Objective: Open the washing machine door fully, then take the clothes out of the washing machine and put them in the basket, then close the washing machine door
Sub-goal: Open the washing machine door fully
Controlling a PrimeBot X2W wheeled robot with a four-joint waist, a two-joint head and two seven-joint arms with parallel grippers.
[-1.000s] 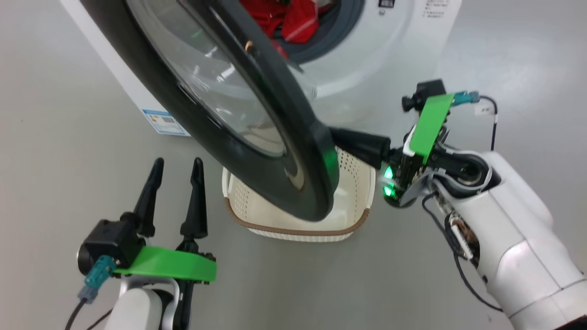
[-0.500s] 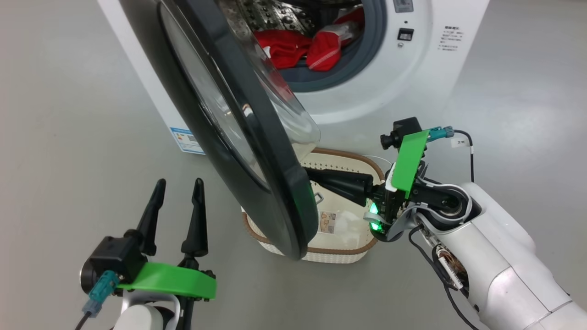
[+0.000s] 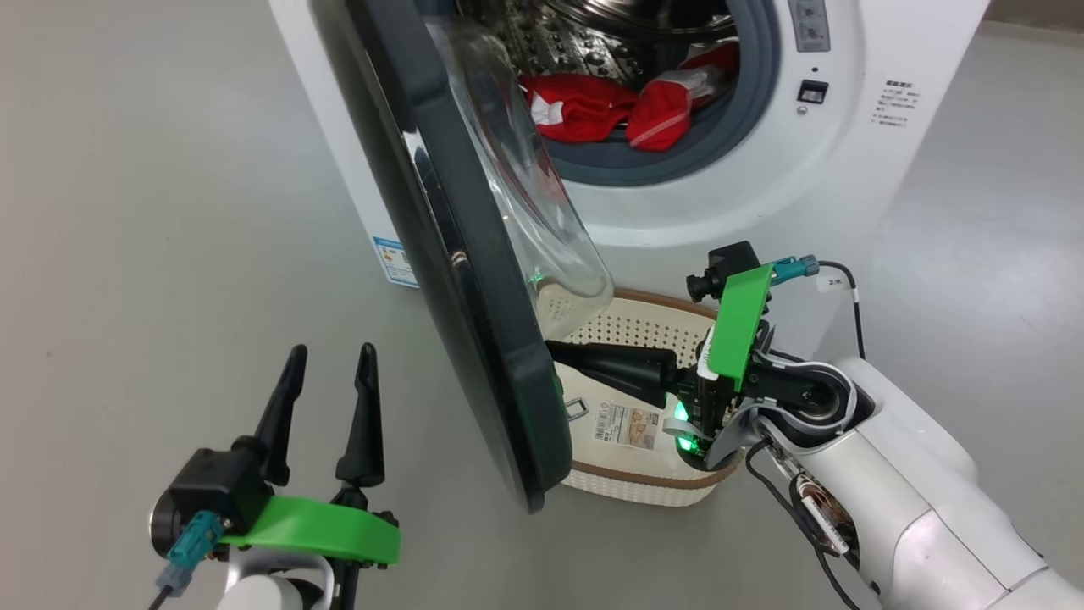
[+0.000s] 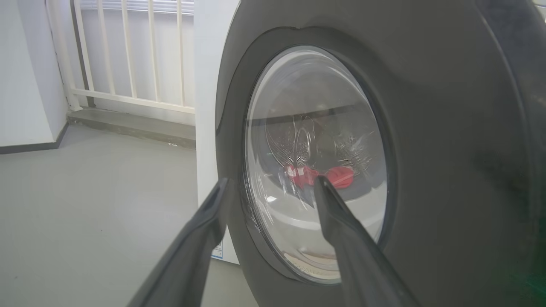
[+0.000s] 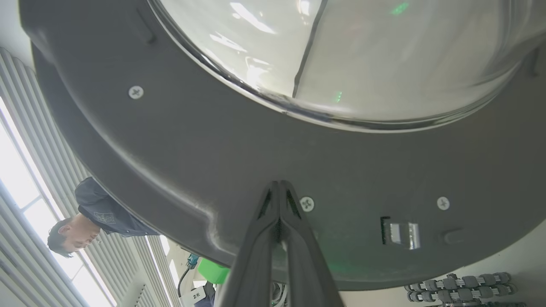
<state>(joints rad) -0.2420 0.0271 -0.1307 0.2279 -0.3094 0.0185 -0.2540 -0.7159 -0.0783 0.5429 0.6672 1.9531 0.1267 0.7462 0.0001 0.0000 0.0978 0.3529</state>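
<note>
While clenched tip to tip on nothing, touches the right gripper [image 3: 552, 347] to the inner rim of the washing machine door [image 3: 500, 356], about mid-height, well above the basket [image 3: 635, 326]. Has the left gripper [image 3: 330, 349] spread wide and empty on the door's outer side, near it but apart, fingers aimed at the glass. Finds the door half swung, edge-on, between the two grippers. Finds the clothes [image 3: 593, 114] heaped at the drum's front lip inside the washing machine [image 3: 847, 169], well apart from both grippers, beyond the door.
</note>
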